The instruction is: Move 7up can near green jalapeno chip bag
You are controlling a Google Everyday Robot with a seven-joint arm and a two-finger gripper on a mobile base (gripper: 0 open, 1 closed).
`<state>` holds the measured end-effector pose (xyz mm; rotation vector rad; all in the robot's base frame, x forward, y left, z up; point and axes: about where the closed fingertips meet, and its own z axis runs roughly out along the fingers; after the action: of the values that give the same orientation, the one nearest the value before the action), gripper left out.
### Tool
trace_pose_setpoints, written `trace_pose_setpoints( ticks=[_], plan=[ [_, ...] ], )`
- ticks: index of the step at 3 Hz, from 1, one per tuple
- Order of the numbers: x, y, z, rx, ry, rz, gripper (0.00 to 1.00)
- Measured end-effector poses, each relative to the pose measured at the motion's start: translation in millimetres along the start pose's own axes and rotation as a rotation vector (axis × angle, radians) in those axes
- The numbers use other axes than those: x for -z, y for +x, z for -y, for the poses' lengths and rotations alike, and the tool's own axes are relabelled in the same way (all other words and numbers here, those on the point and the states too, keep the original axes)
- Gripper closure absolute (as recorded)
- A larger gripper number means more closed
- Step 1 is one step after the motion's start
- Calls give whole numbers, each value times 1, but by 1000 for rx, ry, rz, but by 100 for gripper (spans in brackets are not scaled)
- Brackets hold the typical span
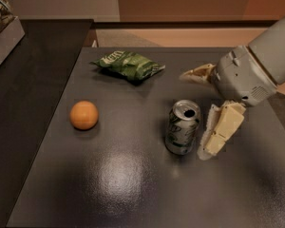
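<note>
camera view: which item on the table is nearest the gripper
The 7up can: it stands right beside the gripper, on its left, while the orange ball and green chip bag sit farther away.

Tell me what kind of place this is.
Probably an office snack area: a dark counter holds a 7up can, a green jalapeno chip bag and an orange ball; the gripper sits right of the can.
</note>
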<state>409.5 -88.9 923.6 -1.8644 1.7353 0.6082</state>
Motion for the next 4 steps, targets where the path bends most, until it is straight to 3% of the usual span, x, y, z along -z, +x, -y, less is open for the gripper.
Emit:
trace_pose_setpoints(
  ticks=[1,2,4],
  plan=[
    [-12,1,-1,-6,-15,16,0],
    [-21,1,-2,-4,-25,22,15],
    [-15,4,-1,-4,-13,30,58]
  ],
)
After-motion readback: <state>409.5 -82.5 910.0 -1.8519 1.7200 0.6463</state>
